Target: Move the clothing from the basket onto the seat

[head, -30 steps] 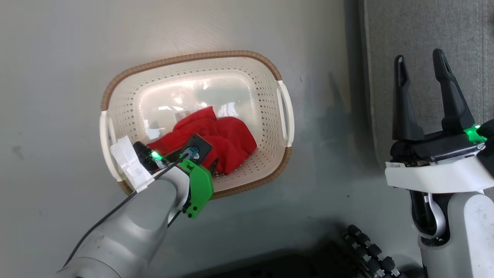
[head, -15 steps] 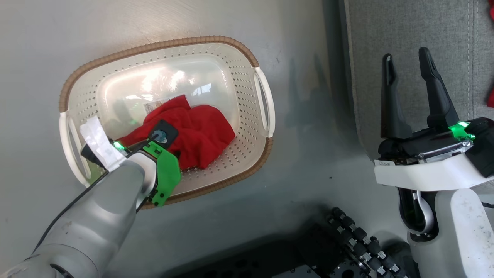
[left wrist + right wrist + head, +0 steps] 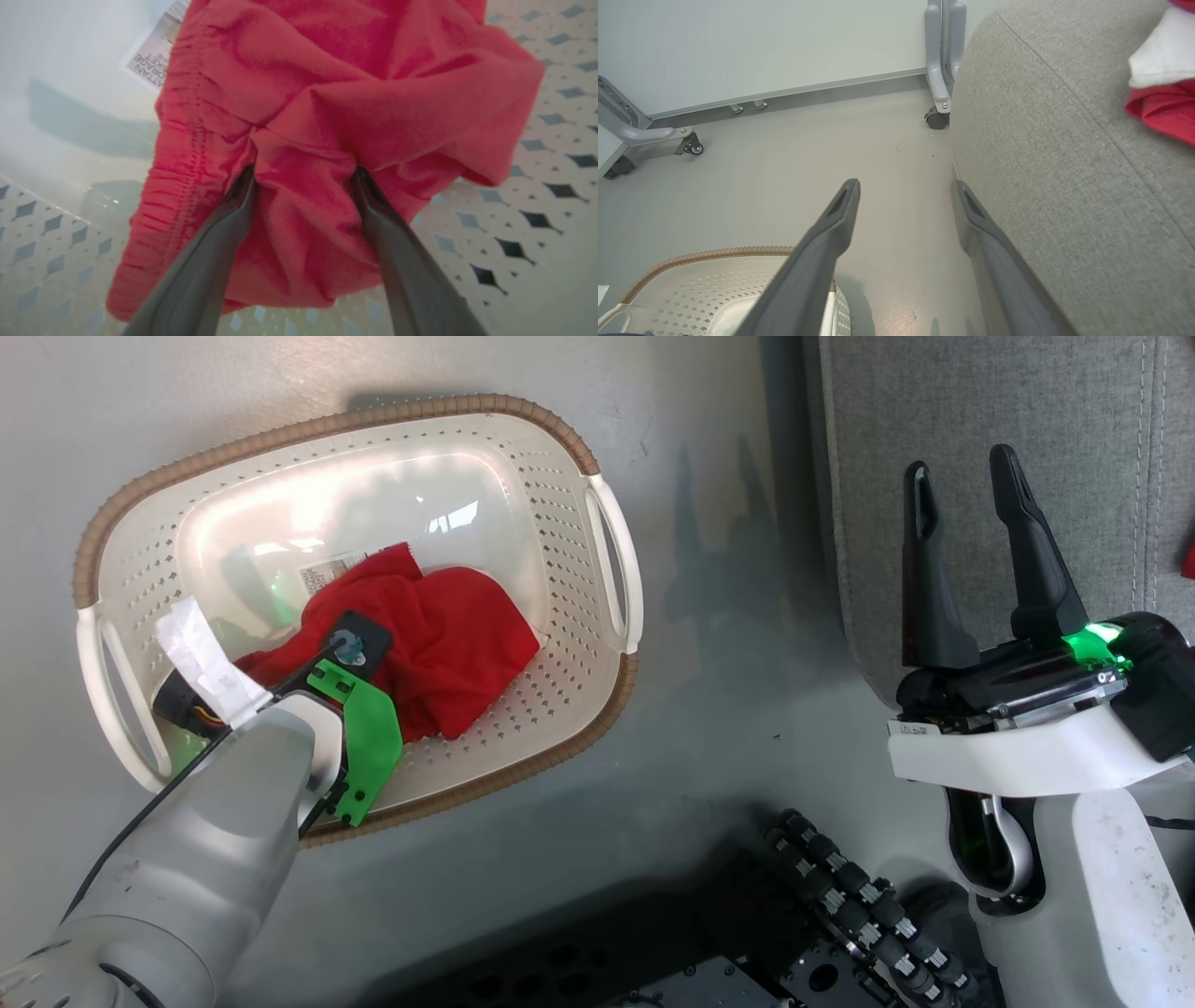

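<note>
Left wrist view, left end effector [image 3: 302, 179] spread wide, fingertips [image 3: 239, 198] pressing shorts [image 3: 355, 84]

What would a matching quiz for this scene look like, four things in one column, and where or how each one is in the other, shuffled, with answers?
1. red shorts
2. basket
3. right gripper
4. red and white garment

A. lying on the grey seat
B. standing on the floor
C. open, holding nothing
D. in the basket, a fold between the left gripper fingers

Pairs: 1-D, 2-B, 3-C, 4-A.
</note>
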You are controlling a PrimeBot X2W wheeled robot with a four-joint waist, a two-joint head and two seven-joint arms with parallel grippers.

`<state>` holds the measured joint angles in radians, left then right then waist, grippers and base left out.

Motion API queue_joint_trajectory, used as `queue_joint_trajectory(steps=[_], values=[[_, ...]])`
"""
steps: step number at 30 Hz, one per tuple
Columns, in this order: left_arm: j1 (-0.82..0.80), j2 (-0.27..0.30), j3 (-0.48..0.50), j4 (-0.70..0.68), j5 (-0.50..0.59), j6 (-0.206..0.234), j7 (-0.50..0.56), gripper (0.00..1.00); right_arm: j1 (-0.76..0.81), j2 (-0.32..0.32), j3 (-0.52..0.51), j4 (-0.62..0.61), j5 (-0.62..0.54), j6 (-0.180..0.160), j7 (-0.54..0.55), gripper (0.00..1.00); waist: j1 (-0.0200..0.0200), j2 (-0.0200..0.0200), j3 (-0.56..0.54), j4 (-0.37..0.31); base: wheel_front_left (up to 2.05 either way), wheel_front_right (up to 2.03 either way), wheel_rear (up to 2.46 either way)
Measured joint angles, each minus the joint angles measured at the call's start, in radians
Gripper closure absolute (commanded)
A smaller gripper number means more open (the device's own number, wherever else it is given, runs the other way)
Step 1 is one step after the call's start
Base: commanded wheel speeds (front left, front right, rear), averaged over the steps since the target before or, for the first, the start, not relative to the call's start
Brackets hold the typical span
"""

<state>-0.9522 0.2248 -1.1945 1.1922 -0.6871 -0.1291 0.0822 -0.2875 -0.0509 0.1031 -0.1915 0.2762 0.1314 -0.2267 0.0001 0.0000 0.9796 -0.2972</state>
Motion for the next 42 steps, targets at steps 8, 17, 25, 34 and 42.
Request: queue_joint_trajectory(steps=[8, 17, 25, 34, 42], values=[[-0.009, 0.007, -0.024, -0.004, -0.04, 0.0, 0.044, 1.0, -0.006, 0.0, 0.0, 0.002, 0.001, 0.0, -0.006, 0.0, 0.0, 0.0, 0.016, -0.005, 0.0, 0.0, 0.0], [-0.037, 0.001, -0.045, 0.002, -0.011, 0.0, -0.056, 1.0, -0.01, 0.0, -0.016, -0.001, -0.031, 0.0, -0.005, 0.0, 0.0, 0.0, -0.007, 0.007, 0.0, 0.0, 0.0], [-0.042, -0.033, -0.044, -0.005, 0.003, 0.016, -0.24, 1.0, -0.008, 0.0, -0.03, -0.01, -0.08, 0.0, 0.028, 0.0, 0.0, 0.0, -0.079, 0.039, 0.0, 0.0, 0.0], [-0.004, -0.054, 0.021, -0.074, -0.033, 0.052, -0.34, 1.0, 0.021, 0.001, -0.062, -0.024, -0.108, 0.0, 0.079, 0.0, 0.0, 0.0, -0.194, 0.089, 0.0, 0.0, 0.0], [0.084, 0.003, 0.153, -0.357, 0.016, 0.135, -0.343, 1.0, 0.061, 0.001, -0.089, -0.038, -0.139, 0.0, 0.134, 0.0, 0.0, 0.0, -0.31, 0.141, 0.0, 0.0, 0.0]])
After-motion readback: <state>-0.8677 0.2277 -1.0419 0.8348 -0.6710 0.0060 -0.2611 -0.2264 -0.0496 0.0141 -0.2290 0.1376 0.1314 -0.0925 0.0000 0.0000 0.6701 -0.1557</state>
